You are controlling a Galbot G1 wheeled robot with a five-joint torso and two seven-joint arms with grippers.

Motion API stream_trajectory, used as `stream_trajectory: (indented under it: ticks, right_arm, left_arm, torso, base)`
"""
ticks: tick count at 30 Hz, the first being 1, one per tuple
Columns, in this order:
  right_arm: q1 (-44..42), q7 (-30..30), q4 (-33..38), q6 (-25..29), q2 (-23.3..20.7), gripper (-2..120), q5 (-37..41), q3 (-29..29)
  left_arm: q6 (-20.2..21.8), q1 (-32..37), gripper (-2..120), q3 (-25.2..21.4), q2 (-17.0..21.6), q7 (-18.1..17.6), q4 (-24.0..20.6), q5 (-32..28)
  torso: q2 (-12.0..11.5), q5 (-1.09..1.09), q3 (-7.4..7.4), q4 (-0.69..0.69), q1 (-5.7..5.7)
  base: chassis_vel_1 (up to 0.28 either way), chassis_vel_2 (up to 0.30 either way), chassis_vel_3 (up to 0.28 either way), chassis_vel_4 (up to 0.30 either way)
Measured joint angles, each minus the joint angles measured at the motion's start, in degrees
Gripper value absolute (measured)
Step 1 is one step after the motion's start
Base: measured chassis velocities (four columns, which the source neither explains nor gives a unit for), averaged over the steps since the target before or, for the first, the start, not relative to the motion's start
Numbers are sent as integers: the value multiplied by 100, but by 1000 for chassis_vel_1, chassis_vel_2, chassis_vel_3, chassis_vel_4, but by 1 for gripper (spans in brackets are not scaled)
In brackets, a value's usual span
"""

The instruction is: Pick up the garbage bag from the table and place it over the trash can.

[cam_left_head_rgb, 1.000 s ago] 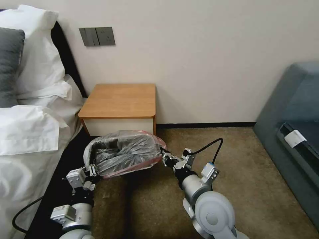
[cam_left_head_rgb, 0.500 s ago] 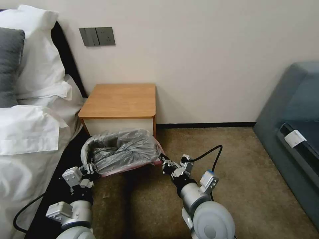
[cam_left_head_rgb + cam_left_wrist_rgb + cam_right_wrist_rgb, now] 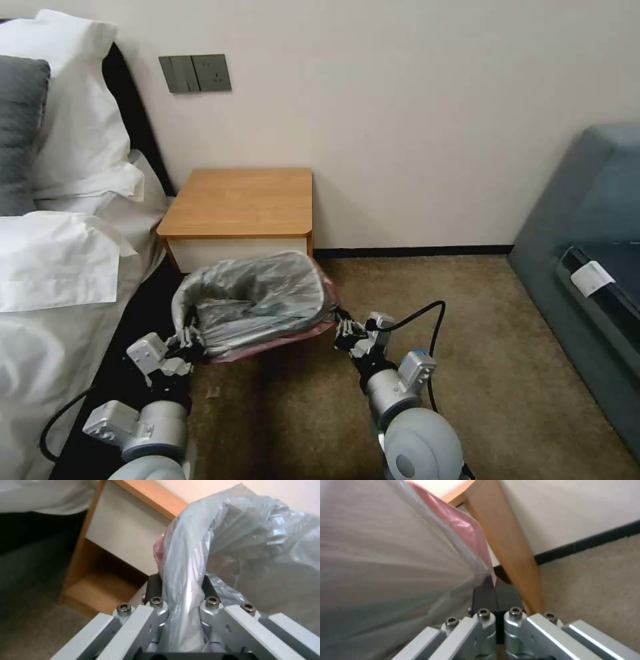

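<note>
I hold the garbage bag (image 3: 257,303) stretched open before the nightstand (image 3: 243,200) — left end effector (image 3: 185,335) and right end effector (image 3: 341,325) both pinching its rim — next likely easing it down over the trash can, hidden beneath.

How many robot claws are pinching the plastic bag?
2. The left gripper pinches the garbage bag at its left edge; the right gripper pinches its right edge.
</note>
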Motion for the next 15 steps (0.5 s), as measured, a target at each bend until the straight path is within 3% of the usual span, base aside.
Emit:
stream_trajectory:
  ticks: [15]
  right_arm:
    - [119,-106,-687,393,16,0,-859,153]
  left_arm:
    - [251,158,6,299,-39,-33,-371,-170]
  torso:
    - [0,0,0,0,0]
  base:
    - [0,0,0,0]
